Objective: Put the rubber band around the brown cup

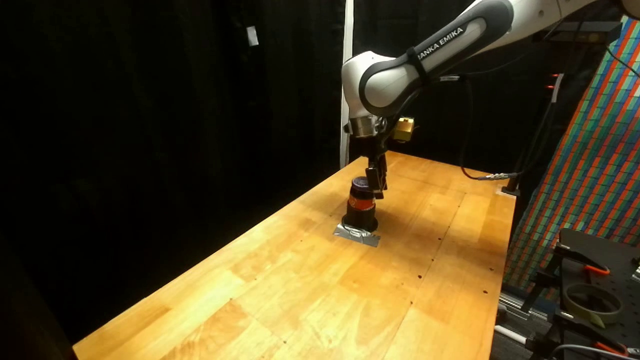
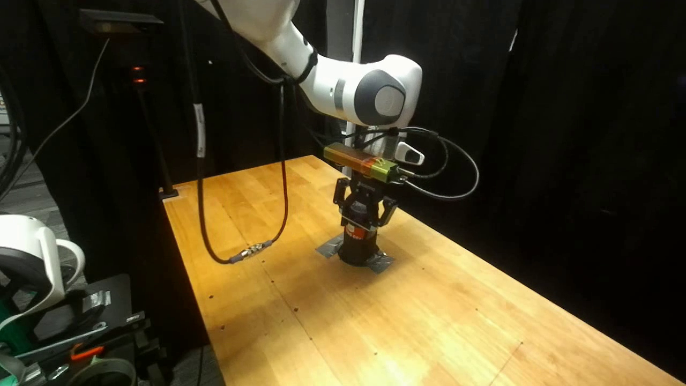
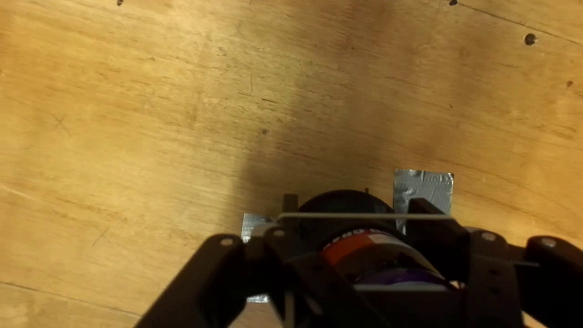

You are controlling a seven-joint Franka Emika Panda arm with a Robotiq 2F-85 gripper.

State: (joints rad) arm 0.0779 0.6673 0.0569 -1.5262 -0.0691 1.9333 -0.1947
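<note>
The brown cup [image 1: 361, 204] is dark with an orange-red stripe and stands upright on the table, a purple top showing. It is also in an exterior view [image 2: 358, 247] and the wrist view [image 3: 360, 246]. My gripper [image 1: 378, 192] is low over the table at the cup's upper part, its fingers pointing down. In the wrist view the gripper [image 3: 356, 205] has its fingers apart, with part of the cup showing between them. The pale rubber band [image 3: 364, 216] is stretched straight across the fingers. It also shows as a thin line in an exterior view [image 2: 357, 222]. How it runs behind is hidden.
Silver tape [image 1: 357, 236] lies on the wooden table [image 1: 310, 280] at the cup's base, on two sides of it in the wrist view [image 3: 423, 187]. A black cable [image 2: 284, 187] hangs beside the arm. A dark cart with a tape roll [image 1: 592, 302] stands off the table's edge.
</note>
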